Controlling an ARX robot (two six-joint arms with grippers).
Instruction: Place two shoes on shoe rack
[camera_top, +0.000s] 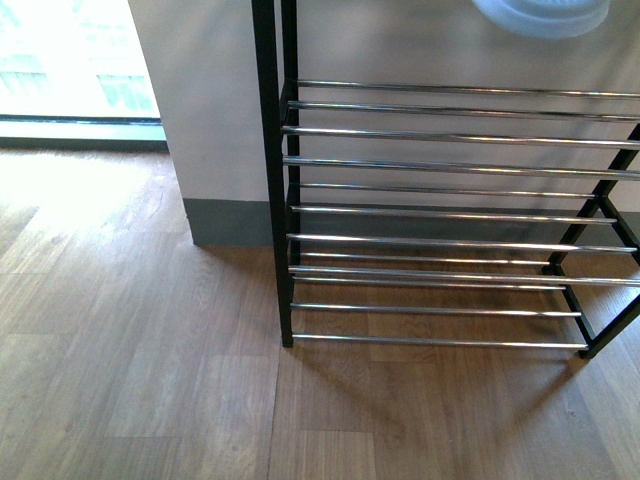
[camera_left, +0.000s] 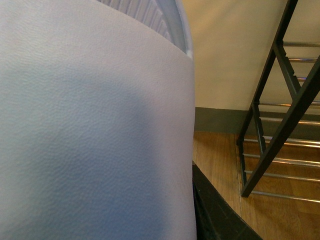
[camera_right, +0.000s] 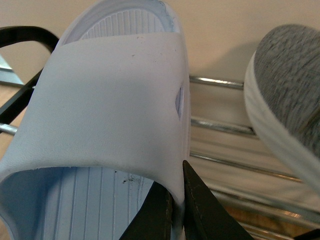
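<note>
Pale blue slides in both wrist cams, shoe rack (camera_top: 440, 215) mostly bare.

Left: strap of one pale blue slide (camera_left: 95, 130) right up against the jaws, grip impossible to judge. Right: gripper (camera_right: 177, 200) pinching strap edge of other slide (camera_right: 115, 105) over chrome bars; grey knit sneaker (camera_right: 290, 95) just beside on rack.

A wood-plank floor (camera_top: 140, 350) in warm brown fills the lower part of the front view, its boards running away toward the wall. A plain off-white wall (camera_top: 210, 100) rises at the floor's far edge, with a grey skirting board (camera_top: 228, 222) along its foot. At the far left corner of the floor, a bright window (camera_top: 70, 55) reaches down to a dark sill strip just above the boards.
</note>
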